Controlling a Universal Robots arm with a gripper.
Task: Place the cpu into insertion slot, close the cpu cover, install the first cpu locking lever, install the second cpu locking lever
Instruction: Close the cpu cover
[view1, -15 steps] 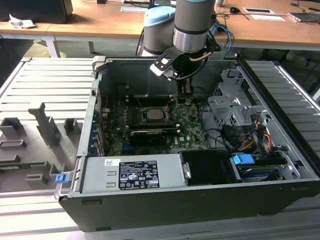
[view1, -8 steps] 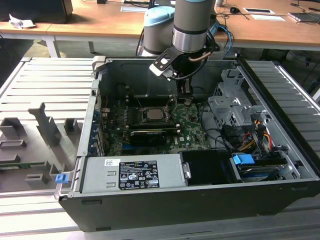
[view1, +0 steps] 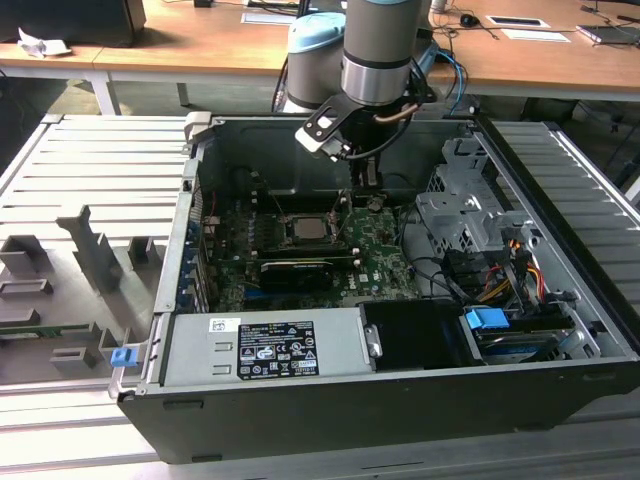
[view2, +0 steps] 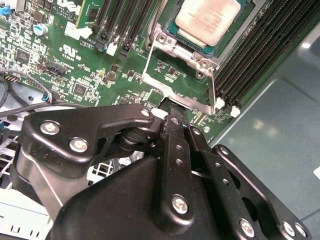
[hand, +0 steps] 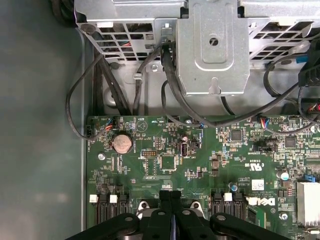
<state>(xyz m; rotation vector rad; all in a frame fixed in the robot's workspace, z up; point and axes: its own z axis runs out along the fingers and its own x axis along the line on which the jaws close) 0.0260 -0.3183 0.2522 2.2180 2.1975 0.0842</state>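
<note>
The cpu (view2: 207, 20) lies flat near the tool (view2: 170, 107), not touching it.

The arm (view1: 385, 40) reaches straight down, wrist vertical, its gripper (view1: 369, 182) pointing downward with both black fingers (hand: 163, 206) pressed together

the cpu (view2: 207, 20) has a dull silver-beige metal face. the gripper (view2: 169, 107) is smooth black with a soft sheen; just ahead of it, the circuit board (view2: 90, 65) is glossy green.
</note>
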